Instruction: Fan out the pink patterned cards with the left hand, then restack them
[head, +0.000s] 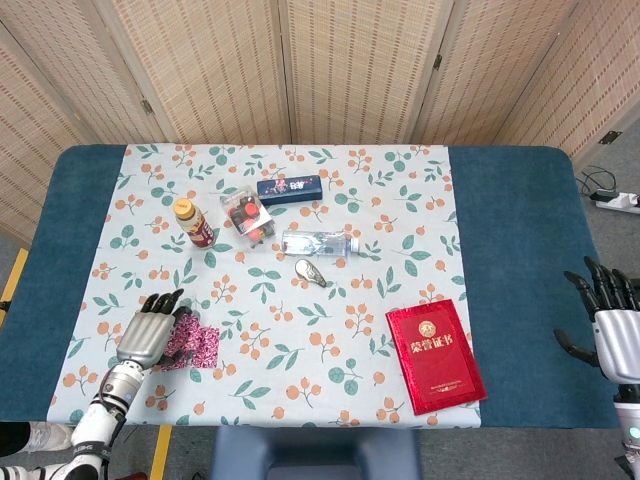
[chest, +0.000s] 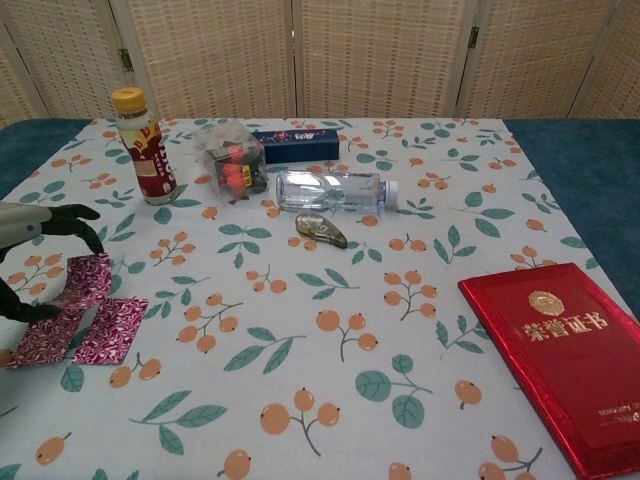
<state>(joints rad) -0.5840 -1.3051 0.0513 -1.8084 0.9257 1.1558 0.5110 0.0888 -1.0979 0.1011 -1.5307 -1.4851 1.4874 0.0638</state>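
**Pink cards lie spread beside the left hand**

The table (head: 510, 260) wears a floral cloth (head: 290, 300) across its middle. Well to the right of the left hand (head: 147, 335), near the front edge, lies a red certificate booklet (head: 434, 356). Farther out from that hand, toward the screen, a clear water bottle (head: 320, 242) lies on its side, with a dark blue box (head: 289, 188), a clear packet of snacks (head: 247, 216) and an upright orange-capped drink bottle (head: 194, 222) around it; a small tape dispenser (head: 311, 271) sits just in front of the water bottle.

The left hand is over the front left of the cloth, fingers apart and holding a pink patterned card (its fingertips are dark). The other two pink patterned cards (chest: 85, 310) lie on the cloth just to its right, under its fingertips; whether they touch I cannot tell. The right hand (head: 612, 325) hangs off the table's right edge, fingers spread, empty.
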